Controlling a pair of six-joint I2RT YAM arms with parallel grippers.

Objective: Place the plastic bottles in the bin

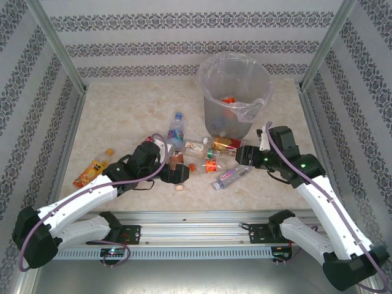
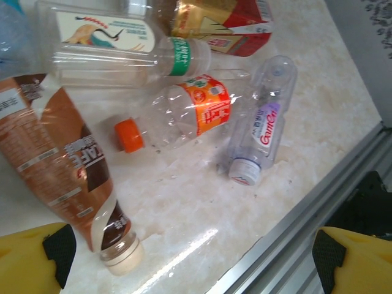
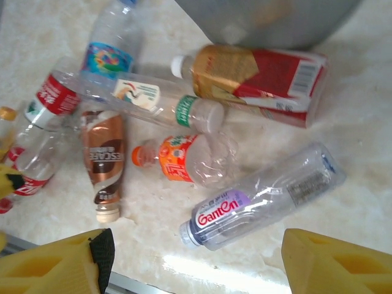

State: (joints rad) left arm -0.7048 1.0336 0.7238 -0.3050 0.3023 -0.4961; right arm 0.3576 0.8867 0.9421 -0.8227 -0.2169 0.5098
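The grey bin, lined with a clear bag, stands at the back right and has a bottle or two inside. Several plastic bottles lie in a cluster in front of it. My left gripper is open over the cluster, with a brown-label bottle by its left finger. An orange-label bottle and a clear Ganten bottle lie just ahead. My right gripper is open and holds nothing. The Ganten bottle lies just beyond its fingers, and the bin's base is farther on.
A lone orange bottle lies at the far left and a blue-label one lies at the back of the cluster. A metal rail runs along the near table edge. Patterned walls close in both sides and the back.
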